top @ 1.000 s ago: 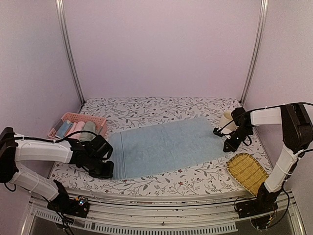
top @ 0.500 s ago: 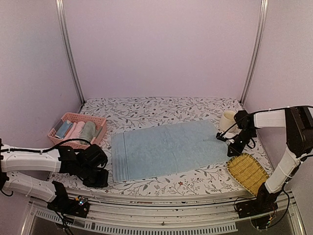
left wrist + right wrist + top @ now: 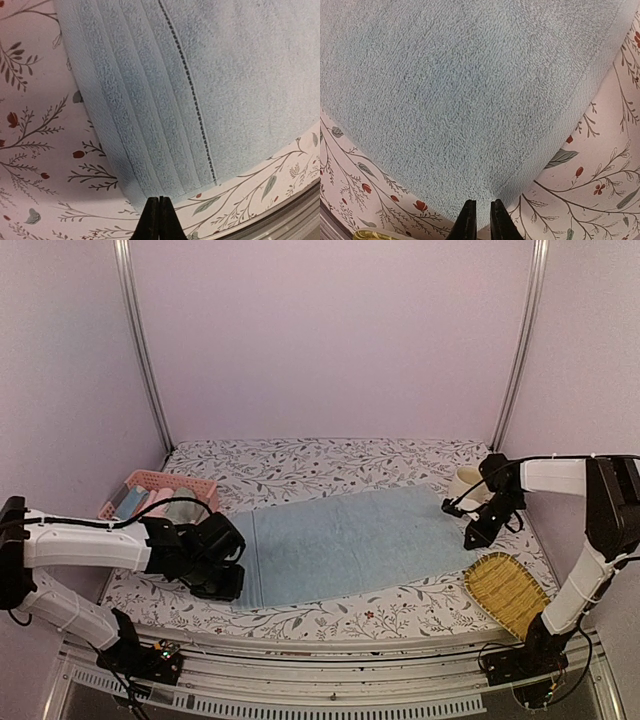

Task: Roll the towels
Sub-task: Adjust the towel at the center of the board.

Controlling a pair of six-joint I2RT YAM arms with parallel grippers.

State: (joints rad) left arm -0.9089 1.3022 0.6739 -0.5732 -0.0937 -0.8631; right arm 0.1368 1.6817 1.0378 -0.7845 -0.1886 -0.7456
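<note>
Light blue terry, the towel (image 3: 350, 545) lies spread flat across the middle of the floral worktop (image 3: 320, 460), long side running left to right. The left gripper (image 3: 159, 201) sits at its near-left corner, fingers pressed together. The right gripper (image 3: 481, 202) hangs over the near-right corner, fingers a narrow slit apart. A pink basket (image 3: 170, 478) stands at the left edge.

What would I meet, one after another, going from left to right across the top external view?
pink basket → left end effector → light blue towel → woven tray
</note>
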